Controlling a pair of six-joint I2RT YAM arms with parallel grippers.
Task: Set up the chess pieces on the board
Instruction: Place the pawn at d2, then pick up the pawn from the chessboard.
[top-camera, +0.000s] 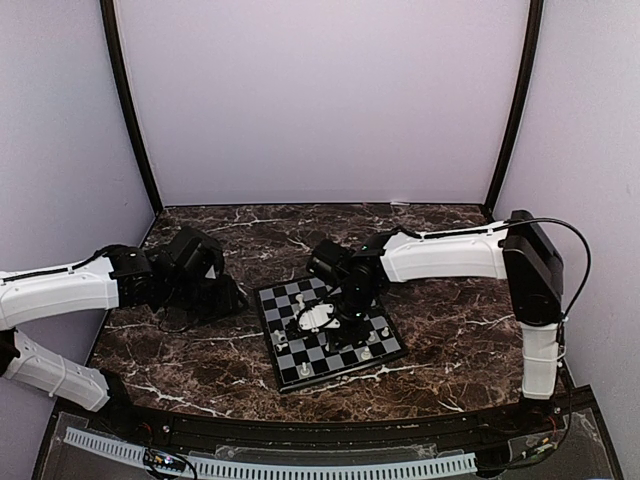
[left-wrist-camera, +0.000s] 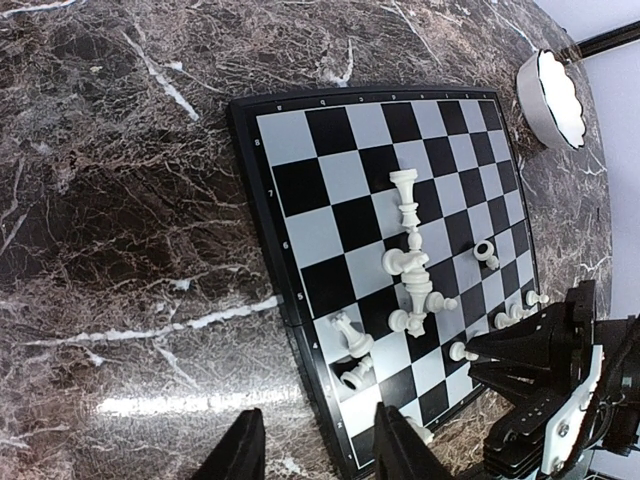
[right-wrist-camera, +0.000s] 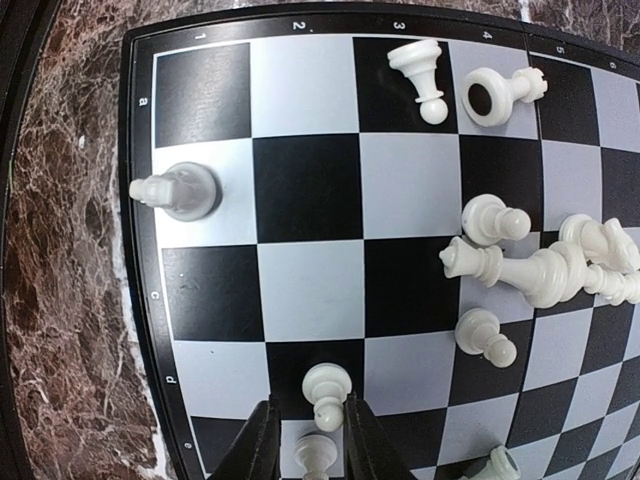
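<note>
The right gripper (right-wrist-camera: 309, 418), jaws parted only narrowly, hangs low over the board (right-wrist-camera: 310, 190) with one pawn (right-wrist-camera: 315, 455) between its fingers, a gap showing on either side, and a second pawn (right-wrist-camera: 327, 385) just ahead of the tips. The left gripper (left-wrist-camera: 320, 430), moderately open and holding nothing, hovers above the marble surface (left-wrist-camera: 120, 200) beside the board's edge. The single board carries at least ten cream chess pieces (right-wrist-camera: 545, 275), several toppled near its middle; one white bowl (left-wrist-camera: 535, 105) sits just off a corner.
</note>
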